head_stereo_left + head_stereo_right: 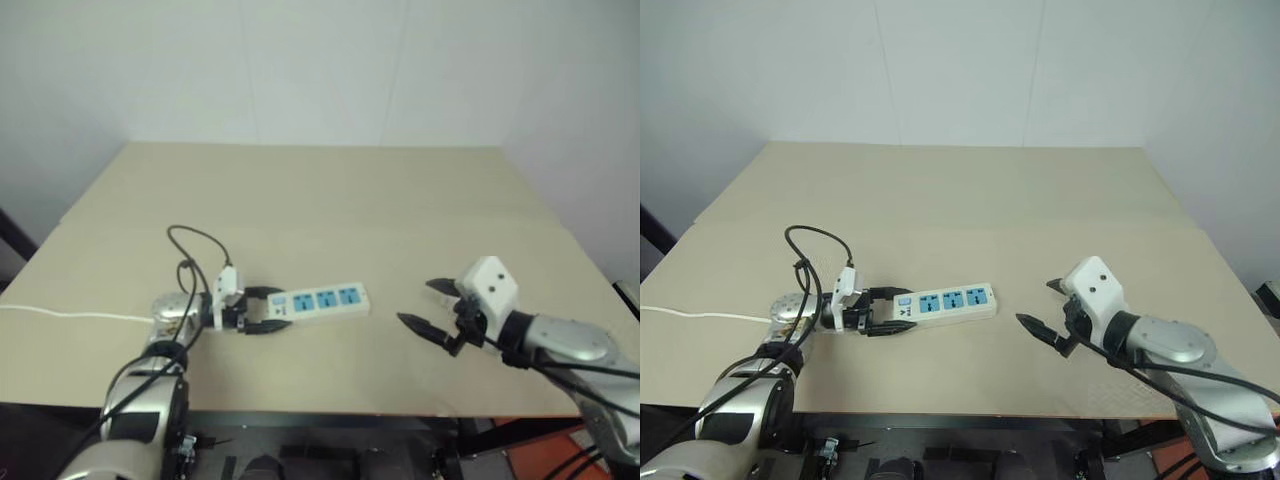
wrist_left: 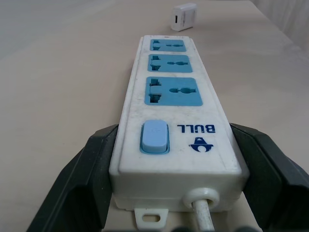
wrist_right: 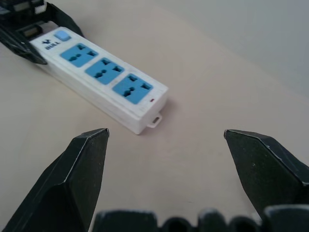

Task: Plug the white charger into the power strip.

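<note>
The wide beige wooden bench [image 1: 330, 190] carries the long white power strip [image 1: 322, 301], its switch end clenched between the left gripper [image 1: 883, 313] fingers. The right gripper [image 1: 1040, 310] hangs released, empty. The small white charger [image 2: 184, 17] seems to lie beyond the strip's far end; a careless reach could knock it away.

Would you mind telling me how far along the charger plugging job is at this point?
Early stage. Done: the left gripper has closed on the switch end of the power strip, steadying it on the table. In hand: only the strip; the right gripper is open and empty. Left: the white charger lies beyond the strip's far end, unplugged; all three sockets are empty.
</note>
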Controlling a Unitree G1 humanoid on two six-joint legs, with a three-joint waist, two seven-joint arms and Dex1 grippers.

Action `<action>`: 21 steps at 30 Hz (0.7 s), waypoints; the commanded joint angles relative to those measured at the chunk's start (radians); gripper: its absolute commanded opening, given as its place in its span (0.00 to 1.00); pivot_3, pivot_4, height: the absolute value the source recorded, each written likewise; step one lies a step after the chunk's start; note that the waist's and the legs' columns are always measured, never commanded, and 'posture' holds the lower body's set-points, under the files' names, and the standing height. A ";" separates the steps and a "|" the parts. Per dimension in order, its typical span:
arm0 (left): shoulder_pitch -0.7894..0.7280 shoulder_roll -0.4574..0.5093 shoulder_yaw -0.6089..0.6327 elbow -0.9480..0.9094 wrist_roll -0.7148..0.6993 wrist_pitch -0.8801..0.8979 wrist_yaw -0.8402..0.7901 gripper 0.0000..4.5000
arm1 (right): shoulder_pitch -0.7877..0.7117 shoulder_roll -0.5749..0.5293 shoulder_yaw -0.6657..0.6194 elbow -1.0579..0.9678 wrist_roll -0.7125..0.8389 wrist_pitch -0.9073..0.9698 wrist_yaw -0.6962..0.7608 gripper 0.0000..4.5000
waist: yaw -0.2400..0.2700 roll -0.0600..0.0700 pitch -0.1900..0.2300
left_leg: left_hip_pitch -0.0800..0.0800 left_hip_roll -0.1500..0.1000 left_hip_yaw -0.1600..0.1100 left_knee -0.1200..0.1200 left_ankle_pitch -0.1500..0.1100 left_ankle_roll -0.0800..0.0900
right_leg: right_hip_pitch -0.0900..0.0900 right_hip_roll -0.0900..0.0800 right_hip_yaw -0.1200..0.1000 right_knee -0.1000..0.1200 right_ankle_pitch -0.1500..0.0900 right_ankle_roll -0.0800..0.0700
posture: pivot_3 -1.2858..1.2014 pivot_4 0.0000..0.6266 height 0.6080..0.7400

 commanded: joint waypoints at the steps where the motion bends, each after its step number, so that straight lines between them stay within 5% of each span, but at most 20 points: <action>1: -0.027 -0.010 -0.030 -0.005 0.016 0.008 -0.039 0.72 | -0.169 -0.114 0.061 0.038 0.026 0.156 0.054 1.00 | -0.001 0.000 0.000 | 0.000 0.000 0.000 0.000 0.000 0.000 | 0.000 0.000 0.000 0.000 0.000 0.000 | 0.52 0.24 1.00; 5: -0.043 -0.022 -0.084 -0.014 0.004 0.028 -0.045 0.72 | -0.513 -0.249 0.353 0.256 -0.040 0.313 0.205 1.00 | 0.000 0.001 0.001 | -0.002 0.000 0.000 -0.001 0.000 0.000 | -0.002 0.000 0.000 -0.001 0.001 -0.003 | 0.52 0.24 1.00; 11: -0.047 -0.039 -0.176 -0.034 -0.017 0.033 -0.045 0.72 | -0.886 -0.229 0.826 0.597 -0.280 0.263 0.471 1.00 | 0.000 0.001 0.000 | -0.010 0.000 -0.001 0.000 0.000 0.000 | -0.010 -0.001 -0.002 0.000 0.001 -0.004 | 0.52 0.24 1.00; 15: -0.043 -0.046 -0.204 -0.050 -0.050 0.035 -0.045 0.72 | -0.990 -0.158 0.980 0.785 -0.401 0.194 0.590 1.00 | 0.000 0.001 0.000 | -0.018 0.000 -0.001 0.006 0.000 0.000 | -0.019 -0.001 -0.002 0.005 0.002 -0.005 | 0.52 0.24 1.00; 21: -0.035 -0.047 -0.223 -0.059 -0.078 0.040 -0.045 0.72 | -0.991 -0.069 1.022 0.962 -0.521 0.107 0.634 1.00 | 0.002 0.002 0.001 | -0.019 0.000 -0.002 0.008 0.000 0.000 | -0.019 -0.001 -0.003 0.006 0.002 -0.005 | 0.52 0.24 1.00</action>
